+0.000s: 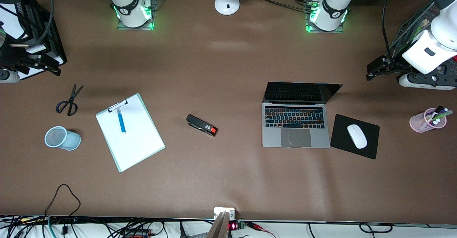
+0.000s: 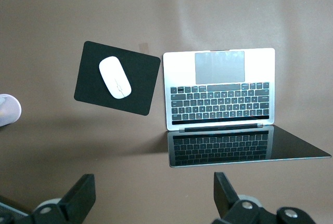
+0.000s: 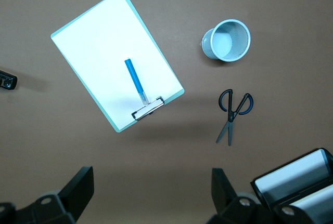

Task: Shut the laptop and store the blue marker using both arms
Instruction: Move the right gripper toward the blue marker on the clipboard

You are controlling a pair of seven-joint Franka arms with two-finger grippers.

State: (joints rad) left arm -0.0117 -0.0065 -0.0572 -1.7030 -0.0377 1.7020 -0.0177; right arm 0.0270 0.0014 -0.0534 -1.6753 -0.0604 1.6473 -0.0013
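The silver-grey laptop [image 1: 294, 123] [image 2: 218, 91] lies open toward the left arm's end of the table, its dark screen [image 1: 300, 92] leaning back. The blue marker [image 1: 121, 121] [image 3: 134, 81] lies on a white clipboard [image 1: 137, 141] toward the right arm's end. My left gripper [image 1: 373, 70] [image 2: 155, 193] hangs open over the table's left-arm end, apart from the laptop, with nothing between its fingers. My right gripper [image 1: 50, 66] [image 3: 151, 187] hangs open and empty over the right-arm end, apart from the clipboard.
A black mouse pad [image 1: 339, 138] with a white mouse [image 1: 357, 136] lies beside the laptop. A pink cup of pens [image 1: 428, 120] stands near the left-arm end. A black stapler [image 1: 201, 125], scissors [image 1: 69, 100], a pale blue mesh cup [image 1: 62, 138] and a black tray [image 3: 296, 177] are also here.
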